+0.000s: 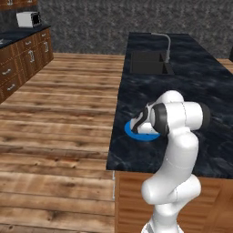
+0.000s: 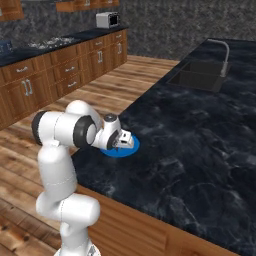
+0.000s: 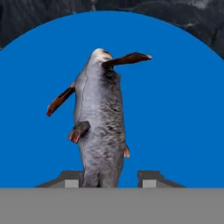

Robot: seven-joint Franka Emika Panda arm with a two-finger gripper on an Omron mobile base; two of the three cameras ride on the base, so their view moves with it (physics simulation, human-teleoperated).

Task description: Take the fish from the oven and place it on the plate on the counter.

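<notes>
The grey fish (image 3: 100,113) with reddish-brown fins lies lengthwise between my two fingertips, its tail end at the tips and its head pointing away. My gripper (image 3: 108,179) is open around the fish, just above the bright blue plate (image 3: 175,109). From the base, the hand hangs low over the plate (image 1: 136,133) near the front left of the black marbled counter (image 1: 191,82). In the right base view the gripper (image 2: 125,140) points down at the plate (image 2: 132,146), and the hand hides the fish there. The oven is out of view.
The inset sink (image 1: 150,62) and curved steel tap (image 1: 166,44) sit at the counter's far end. The counter's left edge (image 1: 113,136) drops to the wooden floor. A run of wooden drawers with a microwave (image 2: 107,20) stands across the room.
</notes>
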